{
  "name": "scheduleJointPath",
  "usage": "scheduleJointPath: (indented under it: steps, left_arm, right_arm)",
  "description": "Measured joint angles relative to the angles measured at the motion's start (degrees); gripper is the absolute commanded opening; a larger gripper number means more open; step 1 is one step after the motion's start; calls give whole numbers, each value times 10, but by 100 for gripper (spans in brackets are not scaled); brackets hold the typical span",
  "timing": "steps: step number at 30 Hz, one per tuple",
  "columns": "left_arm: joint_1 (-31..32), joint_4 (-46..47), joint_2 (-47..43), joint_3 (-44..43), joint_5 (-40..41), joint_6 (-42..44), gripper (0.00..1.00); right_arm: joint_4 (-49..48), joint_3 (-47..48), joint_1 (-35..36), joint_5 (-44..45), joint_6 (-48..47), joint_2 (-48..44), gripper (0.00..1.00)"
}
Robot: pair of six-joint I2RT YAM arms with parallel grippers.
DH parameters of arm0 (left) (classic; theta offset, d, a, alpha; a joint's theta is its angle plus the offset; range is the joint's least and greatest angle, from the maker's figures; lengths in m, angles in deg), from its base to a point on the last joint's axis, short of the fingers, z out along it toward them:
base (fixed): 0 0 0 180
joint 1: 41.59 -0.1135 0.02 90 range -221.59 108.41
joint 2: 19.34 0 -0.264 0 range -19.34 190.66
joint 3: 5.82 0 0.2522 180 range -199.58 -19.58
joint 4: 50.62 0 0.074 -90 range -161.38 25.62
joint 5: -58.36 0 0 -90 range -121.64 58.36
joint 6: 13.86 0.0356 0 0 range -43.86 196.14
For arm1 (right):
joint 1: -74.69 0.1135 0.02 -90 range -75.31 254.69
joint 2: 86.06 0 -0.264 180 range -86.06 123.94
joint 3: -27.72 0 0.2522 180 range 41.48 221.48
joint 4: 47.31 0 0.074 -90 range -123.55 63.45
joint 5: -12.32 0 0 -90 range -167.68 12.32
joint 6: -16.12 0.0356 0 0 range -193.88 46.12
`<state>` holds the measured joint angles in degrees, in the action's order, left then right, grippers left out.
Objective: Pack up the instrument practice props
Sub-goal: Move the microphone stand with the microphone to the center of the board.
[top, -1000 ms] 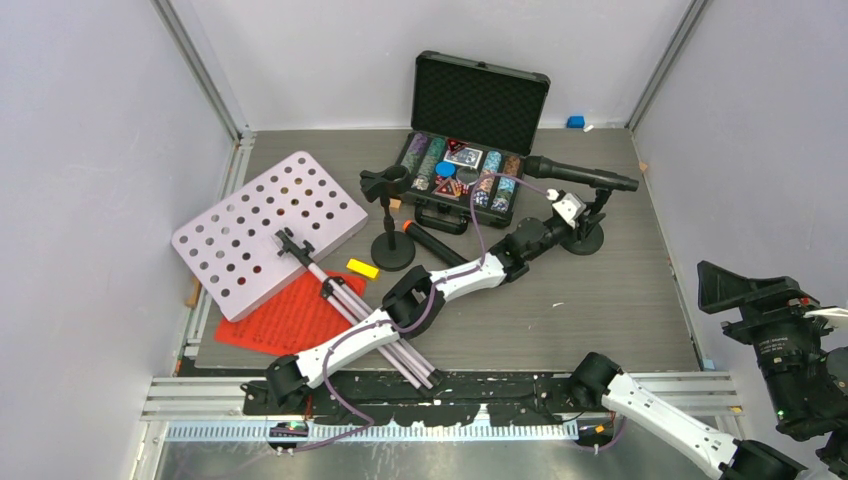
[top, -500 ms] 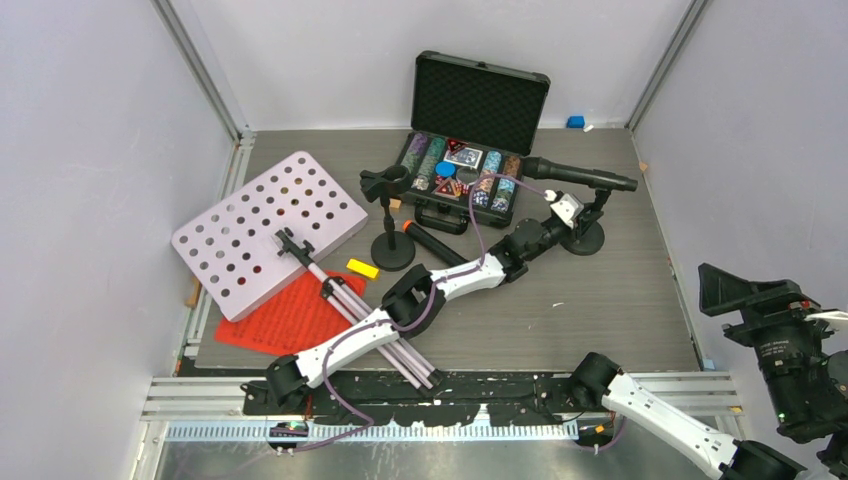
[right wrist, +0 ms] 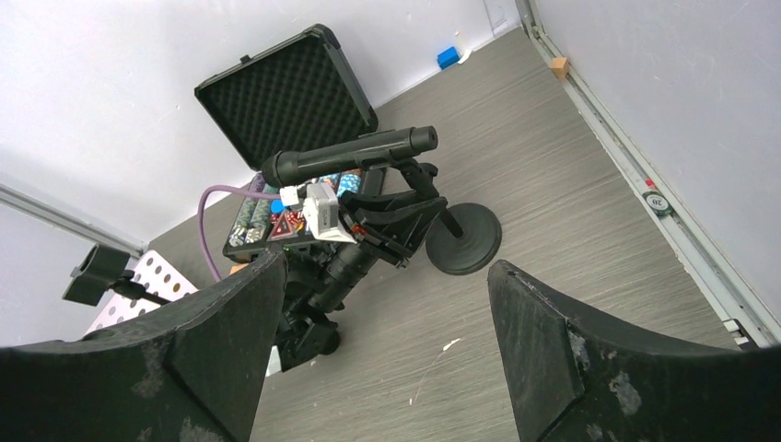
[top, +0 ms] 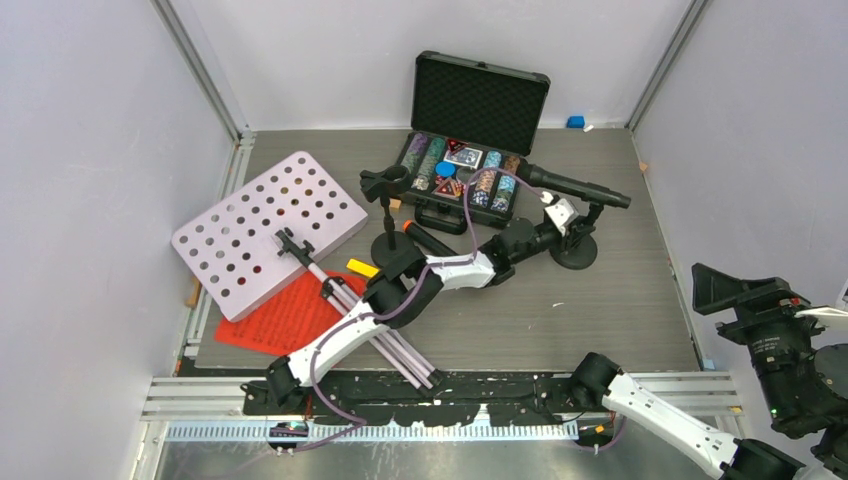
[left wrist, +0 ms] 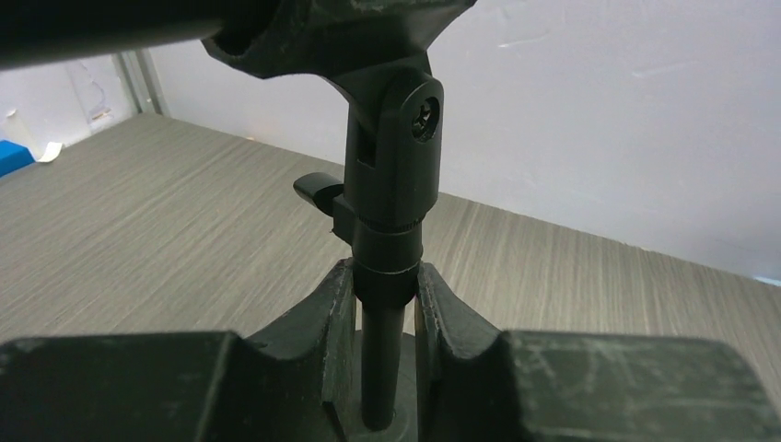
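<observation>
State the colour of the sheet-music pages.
Red; the sheet-music pages show best in the top external view.

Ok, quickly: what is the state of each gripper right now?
Left gripper: closed on the microphone stand pole.
Right gripper: open, holding nothing.

At the bottom centre, the left gripper (left wrist: 384, 295) has its two scuffed dark fingers (left wrist: 322, 318) pressed against either side of a thin black metal microphone pole (left wrist: 380, 368). Above them rises a black plastic swivel joint (left wrist: 396, 138) with a cross-head screw. It carries a black cylindrical microphone (left wrist: 110, 23) across the upper left. A grey wood-grain tabletop (left wrist: 138, 230) lies behind, with a small blue block (left wrist: 9, 157) at the left edge.
</observation>
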<state>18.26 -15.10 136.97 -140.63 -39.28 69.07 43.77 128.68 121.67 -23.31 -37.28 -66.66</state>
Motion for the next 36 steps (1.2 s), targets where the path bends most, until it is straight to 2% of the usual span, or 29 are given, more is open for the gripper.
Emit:
scheduleJointPath:
  steps: [14,26,32,33,36]
  left_arm:
    - [3,109,-204,364,-67,-6,0]
    - [17,183,-337,596,-130,-21,0]
    - [25,227,-372,671,-156,-40,0]
    - [26,233,-376,679,-159,-43,1]
    - [28,247,-382,697,-165,-46,19]
  right_arm:
    - [-1,-4,1,-7,-31,5,85]
    - [-8,-33,1,-41,-63,34,85]
    - [-19,-44,1,-57,-62,50,85]
    - [-21,-46,1,-59,-61,52,85]
    - [-24,-51,1,-64,-60,58,85]
